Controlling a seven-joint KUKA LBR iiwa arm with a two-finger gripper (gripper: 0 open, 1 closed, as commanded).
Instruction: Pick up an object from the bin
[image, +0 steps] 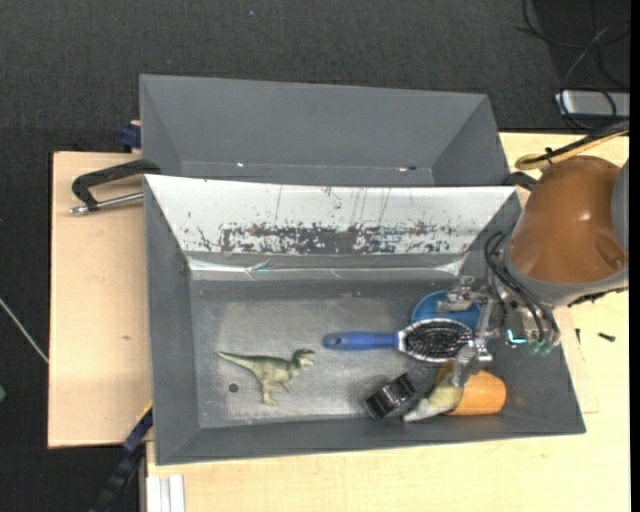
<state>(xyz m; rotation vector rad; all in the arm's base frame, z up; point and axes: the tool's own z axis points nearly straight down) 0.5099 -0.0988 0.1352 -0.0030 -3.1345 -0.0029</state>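
Observation:
My gripper (476, 325) hangs low at the bin's right side, just right of the dark oval head of a hairbrush (432, 341) whose blue handle points left. A blue round thing (438, 304) lies just behind the brush head, partly under the gripper. In front of the gripper, an orange rounded thing (484, 396) rests against the bin's front right corner. Beside it lie a pale yellowish piece (431, 404) and a small black boxy thing (389, 398).
A green-tan toy dinosaur (270, 368) stands alone on the floor at the front left. The bin's sloping walls close in on the right, near the arm's brown dome and cables. Bare floor lies between the dinosaur and the brush.

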